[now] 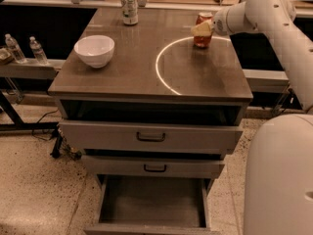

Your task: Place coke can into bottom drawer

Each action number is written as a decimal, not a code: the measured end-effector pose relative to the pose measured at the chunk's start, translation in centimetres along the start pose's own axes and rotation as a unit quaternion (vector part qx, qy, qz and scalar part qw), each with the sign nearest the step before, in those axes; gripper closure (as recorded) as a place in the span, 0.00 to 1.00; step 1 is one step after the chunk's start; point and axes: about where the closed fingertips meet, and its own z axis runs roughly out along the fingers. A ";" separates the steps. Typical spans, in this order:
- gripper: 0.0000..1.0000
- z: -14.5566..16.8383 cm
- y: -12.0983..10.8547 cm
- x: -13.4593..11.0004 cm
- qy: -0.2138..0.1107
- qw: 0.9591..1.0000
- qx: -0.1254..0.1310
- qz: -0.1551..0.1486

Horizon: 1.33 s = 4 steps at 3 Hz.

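Note:
The coke can (pixel 202 38) is red with a silver top and stands upright on the cabinet top at the back right, on the white circle line. My gripper (pixel 202 29) comes in from the right at the end of the white arm and is at the can's upper part, covering some of it. The bottom drawer (pixel 152 202) is pulled open at the foot of the cabinet; its grey floor shows with nothing in it.
A white bowl (pixel 95 49) sits at the left of the cabinet top (pixel 122 77). A silver-green can (pixel 129 7) stands at the back. Both upper drawers (pixel 150 137) stand slightly open. Two water bottles (pixel 36 50) are on a shelf at left. My white base (pixel 279 175) fills the lower right.

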 end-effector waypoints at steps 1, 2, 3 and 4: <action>0.72 -1.4 2.0 -1.7 -0.026 0.999 -0.039 -0.007; 0.95 -3.9 3.8 -3.0 -0.067 0.994 -0.086 -0.002; 1.00 -8.9 5.0 -2.8 -0.098 0.985 -0.138 0.005; 1.00 -17.1 5.3 0.9 -0.106 0.973 -0.206 0.017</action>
